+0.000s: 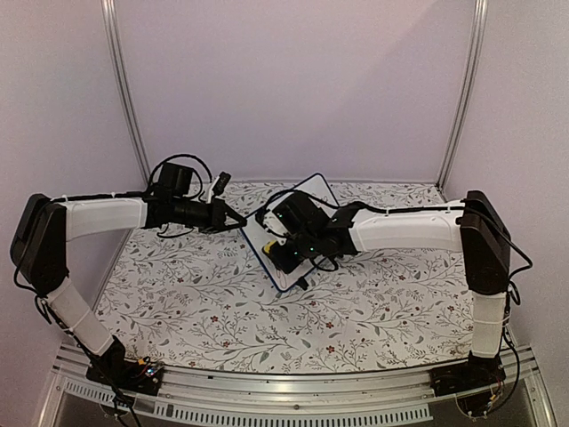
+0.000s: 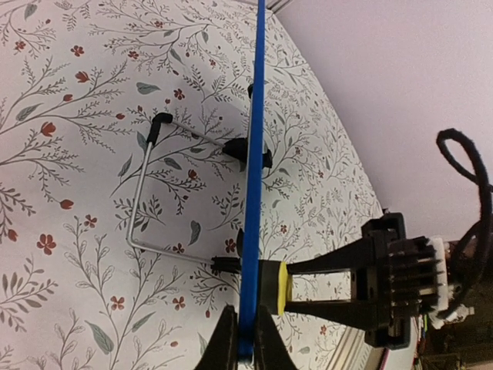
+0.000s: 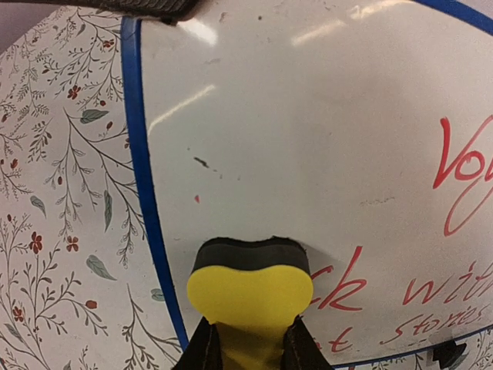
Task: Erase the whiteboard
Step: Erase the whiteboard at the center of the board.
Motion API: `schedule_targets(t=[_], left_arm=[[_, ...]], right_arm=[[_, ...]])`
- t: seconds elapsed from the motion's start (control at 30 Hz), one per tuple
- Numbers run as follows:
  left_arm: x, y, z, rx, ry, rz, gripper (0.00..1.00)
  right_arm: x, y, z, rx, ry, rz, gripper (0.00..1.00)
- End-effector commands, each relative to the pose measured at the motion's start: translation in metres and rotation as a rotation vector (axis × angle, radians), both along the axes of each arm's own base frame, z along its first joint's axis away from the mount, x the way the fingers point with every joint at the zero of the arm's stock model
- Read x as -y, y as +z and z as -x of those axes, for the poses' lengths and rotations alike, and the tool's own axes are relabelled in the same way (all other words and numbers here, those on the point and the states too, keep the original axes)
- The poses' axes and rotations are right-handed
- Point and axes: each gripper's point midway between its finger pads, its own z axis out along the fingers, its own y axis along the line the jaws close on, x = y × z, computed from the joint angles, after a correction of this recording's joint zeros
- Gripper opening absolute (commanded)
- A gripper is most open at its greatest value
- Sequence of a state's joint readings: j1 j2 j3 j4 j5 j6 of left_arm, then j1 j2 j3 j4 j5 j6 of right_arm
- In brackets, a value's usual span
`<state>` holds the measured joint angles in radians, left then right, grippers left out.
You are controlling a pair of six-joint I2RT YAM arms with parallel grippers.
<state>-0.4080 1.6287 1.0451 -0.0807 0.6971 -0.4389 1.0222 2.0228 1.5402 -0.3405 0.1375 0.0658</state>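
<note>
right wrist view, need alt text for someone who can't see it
The right gripper holds a yellow sponge eraser, its dark pad against the whiteboard near its blue-framed left edge. The board above the eraser is nearly clean, while red handwriting shows to the right and along the bottom. A floral tablecloth shows at the left.

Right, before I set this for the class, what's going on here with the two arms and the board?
Two robot arms are erasing a whiteboard propped on its wire stand. The left jaws are shut on the board's blue edge, steadying it. The right jaws are shut on a yellow sponge eraser, pressed against the board's face. The area above the eraser is mostly wiped, but red writing is still there to its right.
</note>
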Motion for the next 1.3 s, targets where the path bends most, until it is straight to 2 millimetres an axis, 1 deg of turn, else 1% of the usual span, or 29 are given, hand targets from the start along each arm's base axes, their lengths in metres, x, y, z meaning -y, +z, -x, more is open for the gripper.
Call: schedule_targets(t=[0.0, 0.17, 0.3, 0.37, 0.47, 0.53, 0.73, 0.8, 0.97, 1.07, 1.17, 1.27], left_arm=[[0.007, 0.013, -0.001, 0.015, -0.018, 0.035, 0.05], [0.007, 0.013, -0.001, 0.016, -0.018, 0.034, 0.05], [0.007, 0.014, -0.001, 0.018, -0.018, 0.035, 0.05], [0.007, 0.014, -0.001, 0.019, -0.019, 0.035, 0.05], [0.008, 0.014, -0.001, 0.018, -0.02, 0.037, 0.06], [0.008, 0.015, 0.0, 0.018, -0.023, 0.04, 0.05], [0.008, 0.016, 0.0, 0.016, -0.024, 0.043, 0.05], [0.008, 0.016, 0.0, 0.017, -0.023, 0.042, 0.05], [0.008, 0.016, 0.0, 0.02, -0.023, 0.04, 0.06], [0.008, 0.016, 0.0, 0.02, -0.022, 0.04, 0.05], [0.008, 0.016, 0.0, 0.021, -0.02, 0.038, 0.05], [0.007, 0.015, -0.001, 0.021, -0.019, 0.037, 0.05]], right_arm=[[-0.01, 0.026, -0.012, 0.071, -0.024, -0.024, 0.21], [-0.017, 0.027, -0.029, 0.112, -0.064, 0.01, 0.21], [-0.024, 0.032, -0.034, 0.128, -0.058, 0.006, 0.21], [-0.025, 0.031, -0.033, 0.123, -0.05, 0.008, 0.21], [-0.023, 0.022, -0.026, 0.099, -0.032, 0.024, 0.21], [-0.02, 0.014, -0.018, 0.087, -0.018, 0.041, 0.21], [-0.012, 0.006, 0.004, 0.08, 0.008, 0.065, 0.21], [-0.009, 0.003, 0.006, 0.08, 0.005, 0.08, 0.21], [-0.001, -0.004, 0.005, 0.084, -0.019, 0.11, 0.21], [-0.001, -0.001, 0.004, 0.092, -0.024, 0.104, 0.21], [-0.007, 0.009, -0.002, 0.114, -0.036, 0.085, 0.21], [-0.018, 0.021, -0.01, 0.142, -0.04, 0.062, 0.21]])
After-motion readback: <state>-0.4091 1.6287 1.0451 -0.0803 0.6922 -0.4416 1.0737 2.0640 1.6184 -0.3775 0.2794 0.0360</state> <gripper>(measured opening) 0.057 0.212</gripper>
